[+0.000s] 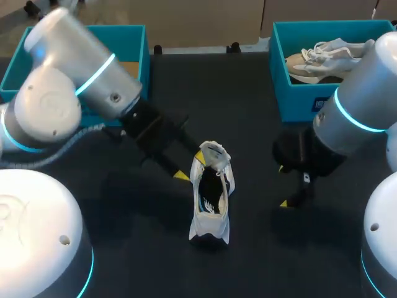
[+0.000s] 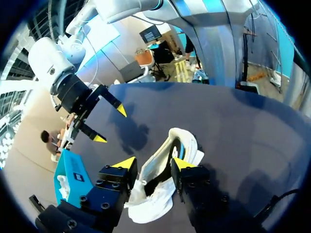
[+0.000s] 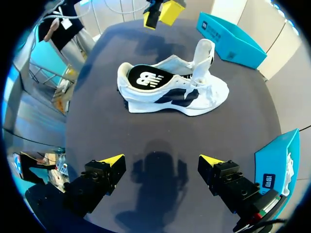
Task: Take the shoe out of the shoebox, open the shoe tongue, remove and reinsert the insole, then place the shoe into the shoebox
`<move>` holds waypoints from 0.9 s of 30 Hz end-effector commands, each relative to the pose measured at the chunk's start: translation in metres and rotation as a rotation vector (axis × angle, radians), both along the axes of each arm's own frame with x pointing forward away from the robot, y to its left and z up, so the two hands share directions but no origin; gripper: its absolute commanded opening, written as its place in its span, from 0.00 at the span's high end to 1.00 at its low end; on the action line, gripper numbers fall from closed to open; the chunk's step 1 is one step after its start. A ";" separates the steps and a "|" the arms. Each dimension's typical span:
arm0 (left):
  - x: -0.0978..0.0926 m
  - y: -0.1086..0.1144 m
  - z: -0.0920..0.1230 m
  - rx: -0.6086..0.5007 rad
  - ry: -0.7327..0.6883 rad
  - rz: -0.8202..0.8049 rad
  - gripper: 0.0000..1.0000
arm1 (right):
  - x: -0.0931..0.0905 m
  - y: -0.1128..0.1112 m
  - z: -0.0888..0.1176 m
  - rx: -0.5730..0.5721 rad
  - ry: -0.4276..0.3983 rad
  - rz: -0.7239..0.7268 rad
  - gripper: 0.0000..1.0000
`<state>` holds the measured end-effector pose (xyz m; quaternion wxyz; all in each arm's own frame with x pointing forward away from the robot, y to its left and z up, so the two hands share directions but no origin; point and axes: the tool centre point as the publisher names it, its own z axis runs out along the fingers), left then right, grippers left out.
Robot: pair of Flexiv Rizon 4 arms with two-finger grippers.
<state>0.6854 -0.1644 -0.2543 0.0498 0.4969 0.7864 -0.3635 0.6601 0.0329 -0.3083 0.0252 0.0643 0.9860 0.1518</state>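
While the shoe (image 1: pixel 211 195) stands on its sole near the middle of the table (image 1: pixel 248 248), outside both boxes, its tongue (image 1: pixel 214 152) is lifted and the dark insole (image 3: pixel 146 77) lies seated inside. The left gripper (image 1: pixel 191 166) is spread at the tongue end, with the shoe's front between its fingers in the left wrist view; it grasps nothing. The right gripper (image 3: pixel 161 159) is likewise released and empty, well apart from the shoe's side. Risk: nothing braces the shoe, so a finger pushing into the opening is likely to slide or tip it instead of reaching the insole. A finger may also snag the laces or fold the tongue back down over the opening. If the left gripper closes at its present position, it would probably pinch the upper, not the insole. Count: two shoes, one on the table and a second shoe (image 1: pixel 322 59) in the right box (image 1: pixel 298 99); two boxes, including the left box (image 1: pixel 127 37); two grippers; one insole in view.
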 end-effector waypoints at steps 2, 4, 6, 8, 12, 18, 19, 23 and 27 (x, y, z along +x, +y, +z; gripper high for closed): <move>0.015 -0.008 0.010 0.403 0.098 -0.236 0.53 | -0.005 -0.005 0.004 0.004 -0.005 0.000 0.00; 0.020 -0.011 0.012 0.455 0.091 -0.272 0.56 | -0.005 -0.005 0.004 0.004 -0.005 0.000 0.00; 0.024 -0.013 0.015 0.523 0.103 -0.310 0.71 | -0.005 -0.005 0.004 0.004 -0.005 0.000 0.00; 0.027 -0.013 0.018 0.596 0.122 -0.338 0.93 | -0.005 -0.005 0.004 0.004 -0.005 0.000 0.00; 0.034 -0.007 0.025 0.825 0.145 -0.364 1.00 | -0.005 -0.005 0.004 0.004 -0.005 0.000 0.00; 0.037 -0.006 0.027 0.850 0.134 -0.348 1.00 | -0.005 -0.005 0.004 0.004 -0.005 0.000 0.00; 0.037 -0.006 0.027 0.850 0.134 -0.348 1.00 | -0.005 -0.005 0.004 0.004 -0.005 0.000 0.00; 0.037 -0.006 0.027 0.850 0.134 -0.348 1.00 | -0.005 -0.005 0.004 0.004 -0.005 0.000 0.00; 0.037 -0.008 0.023 0.876 0.094 -0.369 1.00 | -0.002 -0.019 0.015 -0.009 -0.011 0.006 0.00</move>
